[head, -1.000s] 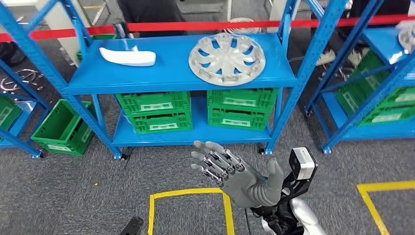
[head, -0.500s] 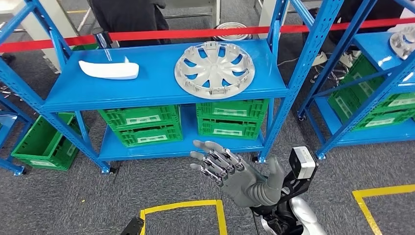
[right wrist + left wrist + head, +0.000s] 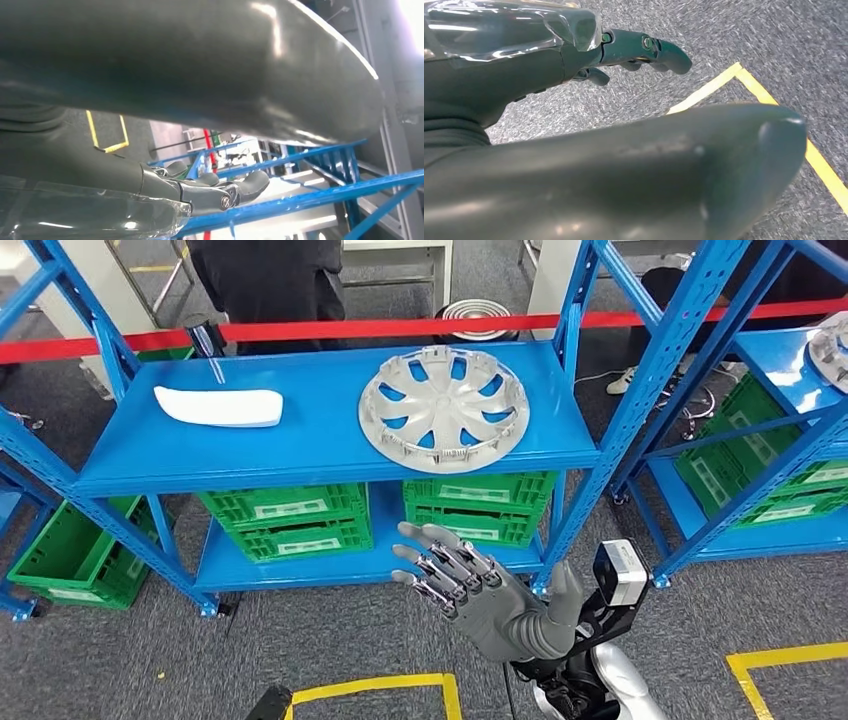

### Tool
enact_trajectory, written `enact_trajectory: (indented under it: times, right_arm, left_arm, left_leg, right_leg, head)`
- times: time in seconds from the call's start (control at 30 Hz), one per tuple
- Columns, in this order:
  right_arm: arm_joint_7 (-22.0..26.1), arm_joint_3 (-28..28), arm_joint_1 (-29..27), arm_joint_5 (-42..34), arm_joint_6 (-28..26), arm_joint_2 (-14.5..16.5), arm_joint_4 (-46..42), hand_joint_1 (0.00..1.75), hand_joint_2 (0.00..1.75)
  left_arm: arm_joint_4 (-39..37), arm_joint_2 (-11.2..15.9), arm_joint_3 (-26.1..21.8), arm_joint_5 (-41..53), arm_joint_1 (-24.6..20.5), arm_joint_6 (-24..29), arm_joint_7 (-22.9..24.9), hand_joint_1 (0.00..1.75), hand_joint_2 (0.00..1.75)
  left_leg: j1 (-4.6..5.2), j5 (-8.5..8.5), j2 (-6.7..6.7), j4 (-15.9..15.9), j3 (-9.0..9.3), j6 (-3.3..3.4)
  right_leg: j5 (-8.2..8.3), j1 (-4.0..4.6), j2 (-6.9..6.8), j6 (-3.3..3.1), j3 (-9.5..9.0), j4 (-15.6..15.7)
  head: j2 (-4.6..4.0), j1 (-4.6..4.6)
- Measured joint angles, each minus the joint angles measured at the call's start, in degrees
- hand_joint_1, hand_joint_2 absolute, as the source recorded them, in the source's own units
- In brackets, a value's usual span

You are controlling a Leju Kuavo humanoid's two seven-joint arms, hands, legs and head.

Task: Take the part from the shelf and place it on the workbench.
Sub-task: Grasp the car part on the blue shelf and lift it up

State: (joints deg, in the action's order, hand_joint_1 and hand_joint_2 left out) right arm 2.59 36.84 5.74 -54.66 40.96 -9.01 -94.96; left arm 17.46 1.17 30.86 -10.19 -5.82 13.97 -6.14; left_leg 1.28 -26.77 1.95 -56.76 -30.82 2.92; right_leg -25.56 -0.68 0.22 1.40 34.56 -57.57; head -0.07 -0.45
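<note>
So the robot's right hand (image 3: 470, 590) sits low and a bit right of centre in the head view, raised in front of the blue shelf (image 3: 330, 455), fingers spread apart and holding nothing. The camera box on its wrist (image 3: 620, 573) sticks out just to the right of it.

The part is most likely the silver hubcap (image 3: 444, 407), lying flat on the top level of the shelf, just right of the frame's centre, well above the hand and not touched by anything. Over at upper left on the same level there's a white plastic piece (image 3: 220, 406), well apart from the hubcap.

Under the top level sit green crates (image 3: 290, 522), stacked two high on the left and right sides of the lower level. A red barrier bar (image 3: 400, 328) runs across behind the shelf, with a person in dark clothes (image 3: 265, 280) standing past it at top.

The left hand (image 3: 589, 55) shows in its wrist view over grey carpet with yellow tape (image 3: 744, 80), fingers loosely extended and apart with nothing in them.
</note>
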Motion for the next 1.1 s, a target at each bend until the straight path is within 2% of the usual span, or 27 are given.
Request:
enact_trajectory:
  times: [0.03,0.1,0.13,0.17,0.23,0.27,0.3,0.33,0.4,0.43,0.47,0.5,0.53,0.57,0.63,0.67,0.73,0.77,0.8,0.83,0.87,0.9,0.93,1.0,1.03,1.1]
  right_arm:
    - [0.13,-0.02,0.0,0.07,0.01,0.01,-0.04,0.0,0.0]
    - [0.47,-0.08,-0.02,0.34,0.07,0.2,-0.13,0.0,0.0]
    - [0.63,-0.09,-0.01,0.51,0.1,0.41,-0.19,0.0,0.0]
    - [0.76,-0.11,0.01,0.7,0.13,0.64,-0.24,0.0,0.0]
    - [0.91,-0.14,-0.02,1.05,0.14,0.94,-0.33,0.0,0.0]
    - [0.99,-0.15,-0.07,1.28,0.14,0.99,-0.33,0.0,0.0]
    - [1.08,-0.17,-0.14,1.48,0.15,1.05,-0.33,0.0,0.0]
    - [1.18,-0.19,-0.19,1.68,0.17,1.13,-0.34,0.0,0.0]
    - [1.38,-0.24,-0.22,2.01,0.32,1.34,-0.38,0.0,0.0]
    - [1.5,-0.28,-0.2,2.19,0.47,1.44,-0.4,0.0,0.0]
    - [1.6,-0.33,-0.17,2.37,0.65,1.51,-0.42,0.0,0.0]
    - [1.68,-0.36,-0.17,2.57,0.83,1.57,-0.43,0.0,0.0]
    - [1.74,-0.38,-0.17,2.77,1.0,1.64,-0.43,0.0,0.0]
    - [1.83,-0.41,-0.2,2.97,1.13,1.71,-0.49,0.0,0.0]
    - [2.04,-0.48,-0.22,3.33,1.37,1.77,-0.65,0.0,0.0]
    - [2.14,-0.51,-0.17,3.47,1.48,1.77,-0.73,0.0,0.0]
    - [2.22,-0.51,-0.21,3.66,1.67,1.7,-0.75,0.0,0.0]
    - [2.22,-0.51,-0.35,3.73,1.72,1.65,-0.74,0.0,0.0]
    - [2.22,-0.51,-0.51,3.76,1.75,1.57,-0.74,0.0,0.0]
    - [2.22,-0.52,-0.58,3.76,1.75,1.5,-0.73,0.0,0.0]
    - [2.22,-0.52,-0.58,3.72,1.75,1.46,-0.73,0.0,0.0]
    - [2.22,-0.52,-0.52,3.64,1.75,1.45,-0.73,0.0,0.0]
    - [2.22,-0.51,-0.46,3.51,1.74,1.46,-0.72,0.0,0.0]
    - [2.21,-0.51,-0.35,3.25,1.74,1.51,-0.71,0.0,0.0]
    - [2.21,-0.51,-0.33,3.15,1.74,1.55,-0.71,0.0,0.0]
    - [2.17,-0.5,-0.31,3.08,1.75,1.64,-0.71,0.0,0.0]
  left_arm:
    - [0.0,0.01,0.0,0.04,-0.01,0.02,0.0,0.0,0.0]
    - [0.02,0.12,0.0,0.13,-0.02,0.08,-0.01,0.0,0.0]
    - [0.03,0.15,0.0,0.17,-0.06,0.11,-0.02,0.0,0.0]
    - [0.04,0.19,0.0,0.21,-0.09,0.14,-0.03,0.0,0.0]
    - [0.04,0.16,0.0,0.3,-0.07,0.15,-0.04,0.0,0.0]
    - [0.04,0.17,0.0,0.36,-0.01,0.15,-0.04,0.0,0.0]
    - [0.04,0.17,0.0,0.43,0.05,0.16,-0.04,0.0,0.0]
    - [0.04,0.17,0.0,0.51,0.08,0.17,-0.04,0.0,0.0]
    - [0.04,0.24,0.0,0.61,0.06,0.19,-0.04,0.0,0.0]
    - [0.03,0.29,0.0,0.65,0.02,0.2,-0.04,0.0,0.0]
    - [0.03,0.34,0.0,0.67,-0.01,0.19,-0.04,0.0,0.0]
    - [0.02,0.39,0.0,0.68,0.0,0.16,-0.03,0.0,0.0]
    - [0.02,0.43,0.0,0.68,0.02,0.13,-0.01,0.0,0.0]
    - [0.02,0.46,0.0,0.69,0.06,0.1,0.01,0.0,0.0]
    - [0.03,0.43,0.0,0.73,0.04,0.07,0.01,0.0,0.0]
    - [0.04,0.4,-0.01,0.74,-0.04,0.07,0.01,0.0,0.0]
    - [0.04,0.35,-0.02,0.76,-0.12,0.05,0.01,0.0,0.0]
    - [0.03,0.34,-0.02,0.77,-0.09,0.05,0.02,0.0,0.0]
    - [0.03,0.31,-0.01,0.77,-0.04,0.04,0.04,0.0,0.0]
    - [0.02,0.27,-0.01,0.78,0.0,0.04,0.05,0.0,0.0]
    - [0.02,0.24,0.0,0.81,0.02,-0.01,0.06,0.0,0.0]
    - [0.02,0.19,0.0,0.88,0.03,-0.08,0.06,0.0,0.0]
    - [0.02,0.16,0.0,0.97,0.03,-0.21,0.06,0.0,0.0]
    - [0.02,0.13,0.0,1.15,0.04,-0.44,0.06,0.0,0.0]
    - [0.02,0.14,0.0,1.19,0.06,-0.5,0.06,0.0,0.0]
    - [0.02,0.21,0.0,1.21,0.08,-0.49,0.05,0.0,0.0]
  left_leg:
    - [0.0,-0.2,-0.01,-0.23,0.03,-0.28]
    - [-0.08,-0.8,-0.31,-1.65,-0.29,-0.84]
    - [-0.22,-1.48,-0.59,-3.34,-1.1,-1.25]
    - [-0.49,-2.6,-0.94,-6.31,-2.74,-1.74]
    - [-1.19,-5.39,-1.5,-13.85,-7.43,-2.68]
    - [-1.53,-6.19,-1.67,-16.54,-9.49,-2.99]
    - [-1.76,-5.8,-1.79,-17.1,-10.53,-3.18]
    - [-1.92,-4.14,-1.86,-15.39,-10.4,-3.23]
    - [-1.97,1.08,-1.93,-7.38,-7.42,-2.85]
    - [-1.79,2.38,-2.01,-3.87,-6.05,-2.53]
    - [-1.57,3.0,-2.01,-1.6,-5.15,-2.17]
    - [-1.34,2.96,-1.97,-0.7,-4.85,-1.81]
    - [-1.13,2.62,-1.91,-0.64,-4.93,-1.5]
    - [-1.21,3.09,-1.71,-0.24,-4.53,-1.14]
    - [-1.38,3.67,-1.35,0.78,-3.37,-0.56]
    - [-1.5,3.85,-1.09,1.31,-2.77,-0.29]
    - [-1.36,3.77,-0.42,1.5,-2.49,0.08]
    - [-1.31,3.67,0.01,1.49,-2.49,0.16]
    - [-1.26,3.57,0.39,1.46,-2.48,0.19]
    - [-1.27,3.45,0.81,1.39,-2.43,0.14]
    - [-1.28,3.29,1.17,1.26,-2.35,0.04]
    - [-1.29,3.05,1.5,1.0,-2.29,-0.15]
    - [-1.16,2.7,1.81,0.64,-2.31,-0.45]
    - [-0.94,2.02,2.07,0.04,-2.45,-1.05]
    - [-0.86,1.82,2.08,-0.08,-2.52,-1.29]
    - [-1.02,1.51,1.82,-0.38,-2.6,-1.66]
  right_leg:
    - [-0.07,0.02,0.01,-0.88,-0.32,0.14]
    - [-0.03,-0.37,0.06,-1.82,-1.17,0.32]
    - [-0.21,-0.59,0.05,-2.13,-1.66,0.38]
    - [-0.44,-0.71,0.02,-2.36,-2.04,0.43]
    - [-0.96,-0.72,0.0,-2.61,-2.47,0.42]
    - [-1.24,-0.72,0.03,-2.59,-2.7,0.41]
    - [-1.55,-0.72,0.07,-2.51,-3.04,0.41]
    - [-1.89,-0.73,0.11,-2.39,-3.5,0.42]
    - [-2.57,-0.75,0.12,-2.12,-4.5,0.48]
    - [-2.83,-0.68,0.13,-1.94,-4.89,0.53]
    - [-3.05,-0.61,0.08,-1.71,-5.07,0.58]
    - [-3.24,-0.54,0.04,-1.43,-5.11,0.63]
    - [-3.38,-0.46,-0.01,-1.12,-5.25,0.75]
    - [-3.63,-0.39,-0.13,-0.81,-5.3,0.78]
    - [-4.65,-0.31,-0.26,-0.61,-4.96,-0.63]
    - [-5.76,-0.28,-0.28,-0.75,-3.78,-3.13]
    - [-8.58,-0.33,-0.26,-1.13,0.71,-11.08]
    - [-9.49,-0.35,-0.26,-1.06,3.07,-14.64]
    - [-9.55,-0.37,-0.26,-0.77,4.61,-16.37]
    - [-8.46,-0.37,-0.27,-0.26,4.86,-15.5]
    - [-6.61,-0.39,-0.26,0.3,4.0,-12.51]
    - [-4.38,-0.42,-0.25,0.73,2.3,-7.99]
    - [-2.48,-0.4,-0.21,0.78,0.73,-4.03]
    - [-0.66,-0.3,-0.11,-0.08,-1.01,-0.05]
    - [-0.54,-0.17,-0.06,-0.68,-1.05,-0.06]
    - [-0.35,-0.39,-0.03,-1.43,-1.22,0.06]
  head:
    - [0.0,-0.03]
    - [0.0,-0.07]
    - [0.0,-0.16]
    - [0.0,-0.23]
    - [0.0,-0.38]
    - [0.0,-0.37]
    - [0.0,-0.38]
    - [0.0,-0.37]
    - [0.0,-0.35]
    - [0.0,-0.31]
    - [0.0,-0.3]
    - [0.0,-0.29]
    - [0.0,-0.29]
    - [0.01,-0.34]
    - [0.01,-0.23]
    - [0.01,-0.15]
    - [0.0,-0.03]
    - [0.0,-0.02]
    - [0.0,-0.02]
    - [0.0,-0.02]
    - [0.0,-0.01]
    - [0.0,0.01]
    - [0.0,0.0]
    - [0.0,-0.05]
    - [0.0,-0.08]
    - [0.0,-0.08]
